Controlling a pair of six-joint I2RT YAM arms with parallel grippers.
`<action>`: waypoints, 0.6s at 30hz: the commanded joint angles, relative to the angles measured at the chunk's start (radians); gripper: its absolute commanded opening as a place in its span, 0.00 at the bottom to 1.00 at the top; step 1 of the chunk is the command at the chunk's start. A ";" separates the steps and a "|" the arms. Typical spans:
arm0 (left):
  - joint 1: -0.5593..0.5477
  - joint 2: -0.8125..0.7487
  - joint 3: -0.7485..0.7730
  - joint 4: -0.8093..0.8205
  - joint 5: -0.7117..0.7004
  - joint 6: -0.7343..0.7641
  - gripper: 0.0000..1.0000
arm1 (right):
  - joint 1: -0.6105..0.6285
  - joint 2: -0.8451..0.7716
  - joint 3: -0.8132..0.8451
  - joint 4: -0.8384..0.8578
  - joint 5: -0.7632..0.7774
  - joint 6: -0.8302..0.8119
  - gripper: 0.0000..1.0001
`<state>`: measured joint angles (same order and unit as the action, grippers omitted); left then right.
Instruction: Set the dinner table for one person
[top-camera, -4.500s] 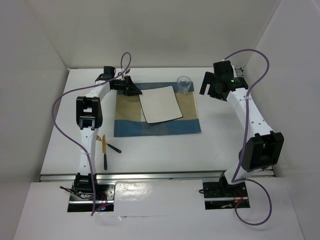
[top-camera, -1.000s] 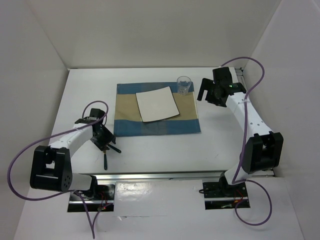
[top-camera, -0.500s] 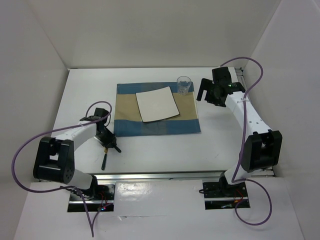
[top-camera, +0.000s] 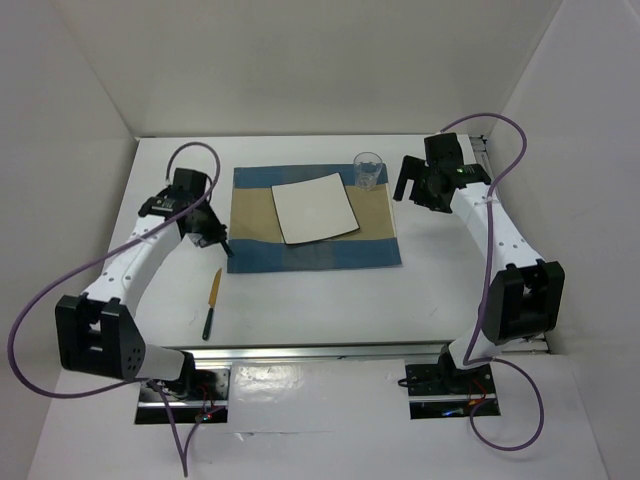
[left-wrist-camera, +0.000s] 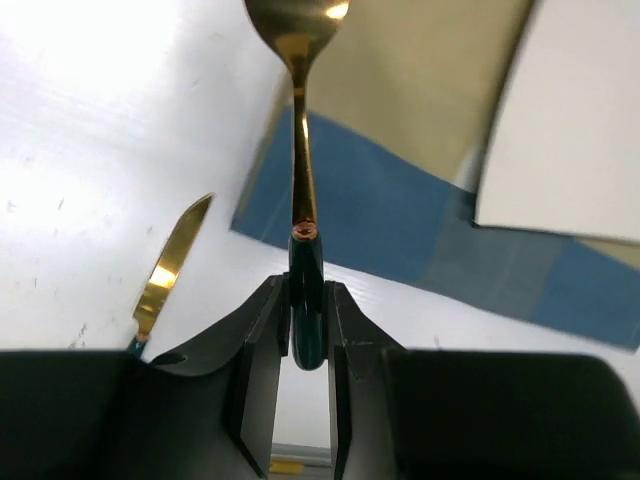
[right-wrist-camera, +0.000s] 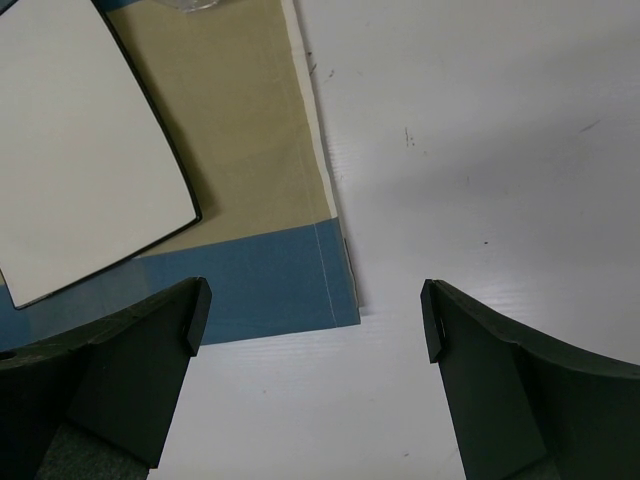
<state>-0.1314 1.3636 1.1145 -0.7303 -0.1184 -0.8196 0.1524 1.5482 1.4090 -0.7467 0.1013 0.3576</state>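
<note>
My left gripper (top-camera: 214, 238) hangs over the left edge of the striped placemat (top-camera: 315, 250), shut on the dark handle of a gold spoon (left-wrist-camera: 300, 150). The spoon's bowl points away from the jaws, over the tan band of the placemat (left-wrist-camera: 400, 90). A gold knife with a dark handle (top-camera: 212, 302) lies on the white dinner table (top-camera: 320, 305), left of the placemat. A square white plate (top-camera: 315, 208) sits on the placemat, with a clear glass (top-camera: 368, 170) at its far right corner. My right gripper (top-camera: 413, 185) is open and empty beside the glass, above the placemat's right edge (right-wrist-camera: 330, 210).
White walls enclose the dinner table on three sides. The arm bases and a metal rail (top-camera: 320, 350) run along the near edge. Purple cables loop off both arms. The knife's gold blade (left-wrist-camera: 168, 268) shows just left of the left gripper's fingers.
My left gripper closed on the spoon next to the knife, lifted it and carried it away from the near edge to the placemat's left edge. The knife stayed. The right arm held still.
</note>
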 joint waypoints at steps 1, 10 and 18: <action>-0.022 0.106 0.127 0.020 0.158 0.253 0.00 | -0.007 -0.008 0.044 0.037 0.009 -0.011 1.00; -0.105 0.500 0.436 -0.090 0.079 0.407 0.00 | -0.007 -0.040 0.012 0.027 0.009 -0.011 1.00; -0.105 0.707 0.632 -0.135 0.088 0.425 0.00 | -0.007 -0.108 -0.008 -0.003 0.043 0.007 1.00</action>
<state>-0.2424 2.0190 1.6581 -0.8181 -0.0216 -0.4282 0.1524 1.5093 1.3991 -0.7555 0.1162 0.3592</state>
